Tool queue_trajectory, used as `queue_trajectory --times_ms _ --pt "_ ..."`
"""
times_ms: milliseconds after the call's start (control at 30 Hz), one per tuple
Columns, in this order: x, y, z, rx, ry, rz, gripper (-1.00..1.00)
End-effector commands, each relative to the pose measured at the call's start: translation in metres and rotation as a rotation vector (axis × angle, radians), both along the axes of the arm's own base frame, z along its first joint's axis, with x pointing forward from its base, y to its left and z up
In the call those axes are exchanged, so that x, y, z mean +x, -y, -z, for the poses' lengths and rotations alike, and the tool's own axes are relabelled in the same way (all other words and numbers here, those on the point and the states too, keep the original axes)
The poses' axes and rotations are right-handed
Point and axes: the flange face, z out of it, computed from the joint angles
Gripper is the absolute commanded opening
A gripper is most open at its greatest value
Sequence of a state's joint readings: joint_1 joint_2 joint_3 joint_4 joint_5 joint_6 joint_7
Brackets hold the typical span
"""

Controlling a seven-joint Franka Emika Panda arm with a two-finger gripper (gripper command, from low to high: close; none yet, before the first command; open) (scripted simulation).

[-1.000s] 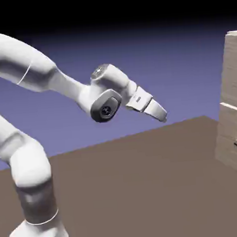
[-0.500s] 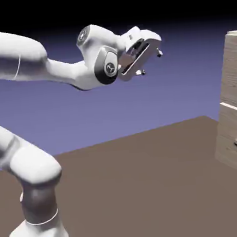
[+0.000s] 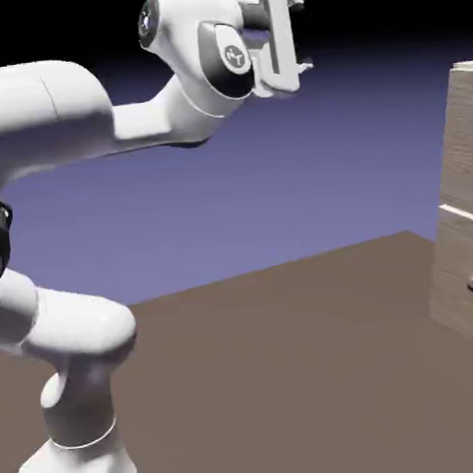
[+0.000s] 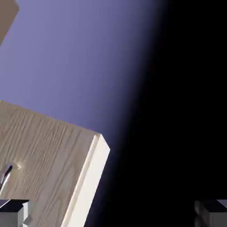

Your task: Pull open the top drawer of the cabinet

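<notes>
The step in hand is judged to be the approach to the handle. The gripper [image 3: 302, 34] is held high and well apart from the cabinet [image 3: 459, 66], with its fingers spread wide and nothing gripped between them. The top drawer [image 3: 463, 143] is located at the exterior view's right, as the uppermost front, above the pale seam [image 3: 464, 215]; the lower drawer [image 3: 458, 263] is located beneath it

In the hand view, the bar handle [image 4: 6, 174] is seen only at the left edge, well off the line between the fingertips. The hand should therefore be lowered and shifted until the bar is centred between them. A small roll is also advised, as the bar is seen slanted to the closing direction. The fingers should be kept one above and one below the bar, and advanced squarely; if the approach is made too high, the upper edge of the cabinet may be struck. Closing should be done only once the bar is well between the pads, and the pull should be made straight out from the front

The top drawer appears to be shut, although its front is partly cut off in both views. Its interior is hidden, so its contents cannot be determined
</notes>
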State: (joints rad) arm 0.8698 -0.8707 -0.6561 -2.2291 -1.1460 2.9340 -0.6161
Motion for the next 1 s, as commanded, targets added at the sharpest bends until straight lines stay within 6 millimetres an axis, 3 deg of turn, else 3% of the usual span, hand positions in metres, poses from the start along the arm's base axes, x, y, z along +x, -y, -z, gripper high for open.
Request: queue_trajectory --times_ms 0,233,467,700,967 --pt "0.002 0.006 -0.004 -0.053 0.029 -0.003 0.00" --pt "0.025 0.049 -0.016 -0.421 0.207 0.014 0.00" --pt "0.069 0.090 -0.004 -0.799 0.323 0.068 0.00" --pt "0.130 0.118 0.033 -1.200 0.373 0.120 0.00" --pt "0.212 0.127 0.105 -1.698 0.368 0.133 0.00"
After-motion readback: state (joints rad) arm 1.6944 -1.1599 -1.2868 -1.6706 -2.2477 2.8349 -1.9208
